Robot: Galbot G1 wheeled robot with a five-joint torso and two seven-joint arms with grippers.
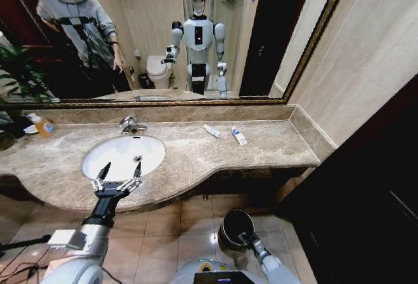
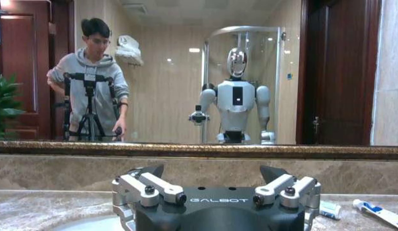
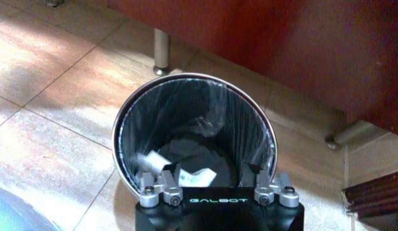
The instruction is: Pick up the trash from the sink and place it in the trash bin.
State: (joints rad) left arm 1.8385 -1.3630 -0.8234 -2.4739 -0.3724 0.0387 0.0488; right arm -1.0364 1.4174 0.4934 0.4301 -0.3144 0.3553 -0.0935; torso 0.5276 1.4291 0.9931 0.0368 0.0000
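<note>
The left gripper (image 1: pixel 118 172) hovers over the near edge of the sink (image 1: pixel 123 155), well above the marble countertop (image 1: pixel 196 157), with its fingers spread wide and nothing between them; the left wrist view shows the same spread fingers (image 2: pixel 147 185) pointing toward the mirror. The white basin looks bare, with the chrome faucet (image 1: pixel 130 125) at its far rim. Two small white tubes with blue print lie on the countertop to the right of the sink, well apart from the left gripper: one tube (image 1: pixel 211 130) nearer the faucet and a second tube (image 1: pixel 239 136) just beside it. An orange-yellow bottle (image 1: pixel 43 125) stands at the far left of the counter. The right gripper (image 1: pixel 247 237) is low at the floor, poised at the rim of the trash bin (image 1: pixel 235 229), which sits on the tiled floor (image 1: pixel 170 222) below the counter's edge. In the right wrist view the right gripper's fingers (image 3: pixel 154 185) stand apart and hold nothing, directly over the bin's open mouth, and white pieces of trash (image 3: pixel 195 177) lie on the dark liner at the bottom.
</note>
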